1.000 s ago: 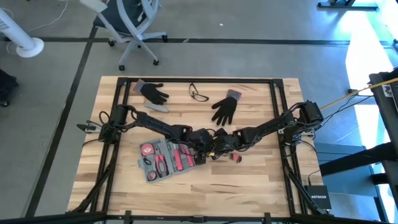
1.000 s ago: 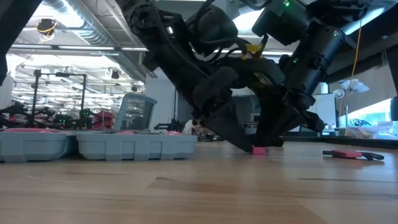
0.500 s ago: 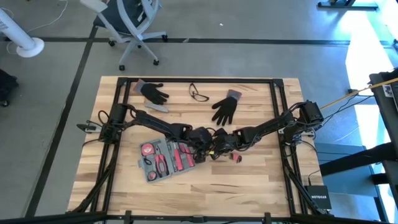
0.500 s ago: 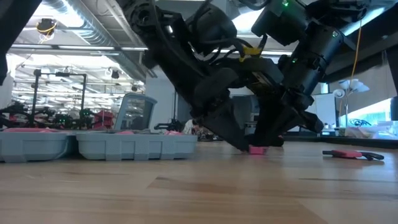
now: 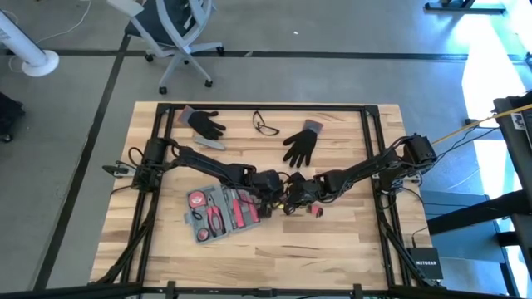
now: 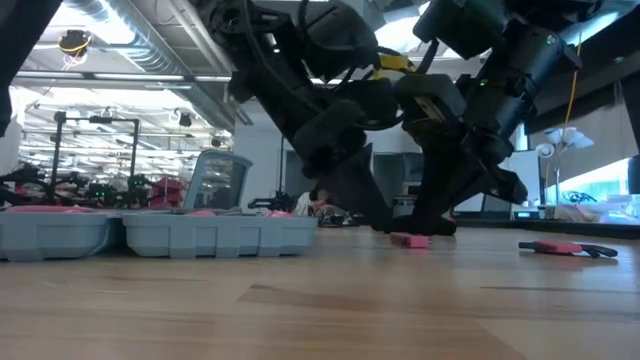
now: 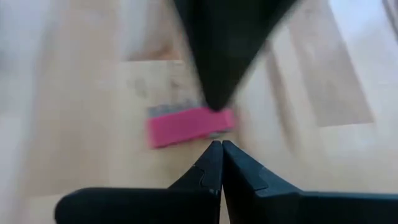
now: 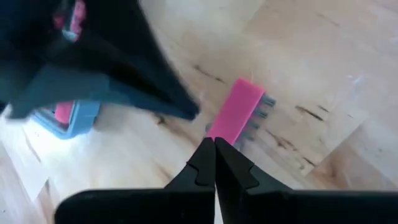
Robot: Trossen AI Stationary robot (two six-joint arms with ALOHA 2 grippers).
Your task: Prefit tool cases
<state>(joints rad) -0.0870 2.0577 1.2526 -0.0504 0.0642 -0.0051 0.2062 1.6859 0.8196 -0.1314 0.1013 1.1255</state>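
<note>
- Tool case (image 5: 218, 213): open, flat on desk (image 5: 349, 241), front-left of centre.
- Left end effector (image 7: 220, 148): fingers pressed together, empty, just beside pink piece (image 7: 189, 125).
- Right end effector (image 8: 213, 145): fingers pressed together, empty, tips meeting the left's over the pink piece.

A: Anything changing over the last second? The high view looks almost frozen to me.

B: Barely anything from up there, but the low view is giving it away. Both arms are lifting a bit. The left gripper (image 6: 375, 222) and right gripper (image 6: 432, 225) were pressed down right at the small pink piece (image 6: 409, 240) a second ago, and now they're rising off it.

A: So the pink piece is moving?

B: Hardly. It's lying flat on the table (image 6: 320, 300) with nothing covering it now, whereas before the fingertips were hiding part of it. The right arm is also pulling its upper links a little to the right.
</note>
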